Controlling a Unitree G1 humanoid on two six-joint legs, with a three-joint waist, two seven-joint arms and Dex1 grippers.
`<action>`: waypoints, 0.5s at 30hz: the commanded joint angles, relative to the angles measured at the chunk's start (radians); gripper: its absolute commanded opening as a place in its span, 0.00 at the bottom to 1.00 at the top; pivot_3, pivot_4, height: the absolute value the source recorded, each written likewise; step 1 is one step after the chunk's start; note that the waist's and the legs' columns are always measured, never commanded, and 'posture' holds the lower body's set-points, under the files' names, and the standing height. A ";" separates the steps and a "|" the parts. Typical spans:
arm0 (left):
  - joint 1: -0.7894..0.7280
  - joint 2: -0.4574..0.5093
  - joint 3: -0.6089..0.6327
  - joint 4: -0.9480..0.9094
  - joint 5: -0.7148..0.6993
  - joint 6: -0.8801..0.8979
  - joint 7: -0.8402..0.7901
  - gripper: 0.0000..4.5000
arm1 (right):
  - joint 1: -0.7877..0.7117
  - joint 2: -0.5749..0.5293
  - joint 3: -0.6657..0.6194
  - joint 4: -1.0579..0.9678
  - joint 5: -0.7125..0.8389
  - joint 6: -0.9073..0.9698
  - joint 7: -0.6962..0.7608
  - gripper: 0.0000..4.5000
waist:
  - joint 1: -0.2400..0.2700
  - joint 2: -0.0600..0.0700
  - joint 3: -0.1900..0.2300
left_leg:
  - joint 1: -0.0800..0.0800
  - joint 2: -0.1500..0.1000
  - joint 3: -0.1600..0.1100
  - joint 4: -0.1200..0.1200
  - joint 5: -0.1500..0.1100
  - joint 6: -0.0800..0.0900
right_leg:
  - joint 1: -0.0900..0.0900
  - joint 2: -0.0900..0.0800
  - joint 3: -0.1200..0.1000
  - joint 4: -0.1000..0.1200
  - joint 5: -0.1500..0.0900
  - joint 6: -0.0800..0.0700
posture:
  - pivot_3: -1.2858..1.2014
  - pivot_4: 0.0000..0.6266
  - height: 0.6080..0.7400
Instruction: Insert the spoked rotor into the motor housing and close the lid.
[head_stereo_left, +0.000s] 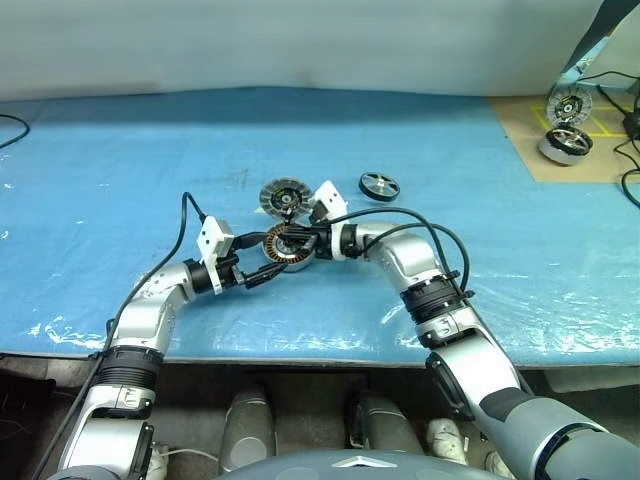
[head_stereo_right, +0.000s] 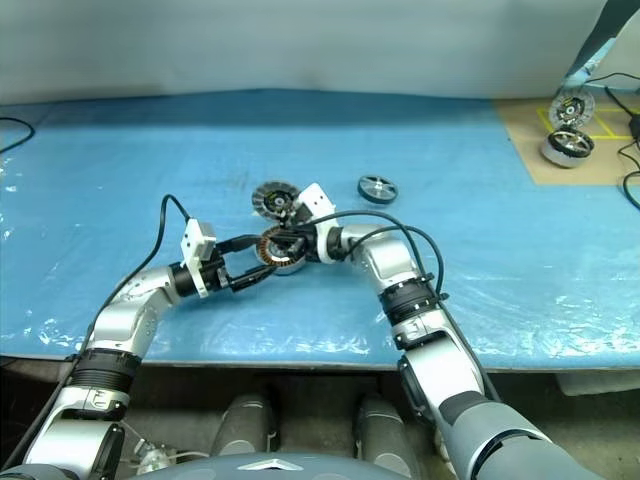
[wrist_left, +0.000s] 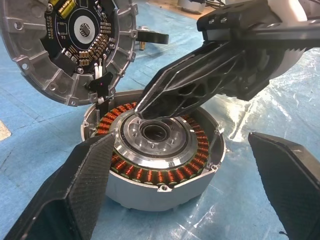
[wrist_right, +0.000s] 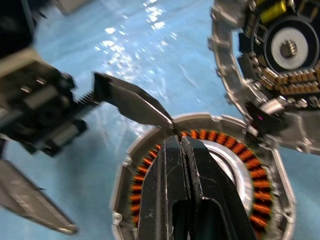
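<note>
Where the wall rises, blue sheeting (head_stereo_left: 150, 150) covers the table.

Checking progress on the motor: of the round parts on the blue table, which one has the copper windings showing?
The round silver motor housing between both hands; its copper ring is exposed, unlike the dark-rimmed spoked rotor.

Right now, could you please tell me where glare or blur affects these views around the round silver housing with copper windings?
Right wrist view: the open left gripper looms soft and out of focus beside the round silver motor housing with copper windings; white glare patches on the blue plastic sheet. Left wrist view: housing crisp, the open left gripper's fingers slightly soft. Left eye view: sheen along the sheet's near edge.
</note>
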 joint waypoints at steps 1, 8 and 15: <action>-0.003 0.008 0.006 -0.016 -0.006 -0.009 -0.006 1.00 | -0.022 0.014 -0.009 0.008 0.007 -0.023 -0.011 0.01 | 0.000 0.000 0.000 | 0.000 0.000 0.000 0.000 0.000 0.000 | 0.000 0.000 0.000 0.000 0.000 0.000 | 0.52 0.24 1.00; 0.004 0.007 0.005 -0.023 -0.006 -0.009 -0.003 1.00 | 0.012 -0.010 0.083 0.027 -0.072 -0.075 -0.007 0.01 | -0.001 0.000 0.000 | 0.000 0.000 0.000 0.000 0.000 0.000 | 0.000 0.000 0.000 0.000 0.000 0.000 | 0.52 0.24 1.00; 0.000 0.007 0.002 -0.025 -0.005 -0.013 -0.004 1.00 | 0.017 -0.054 0.089 -0.005 -0.102 -0.132 -0.015 0.01 | 0.000 0.000 0.000 | 0.002 0.000 0.000 0.000 0.000 0.000 | 0.002 0.000 0.001 0.000 0.000 0.000 | 0.52 0.24 1.00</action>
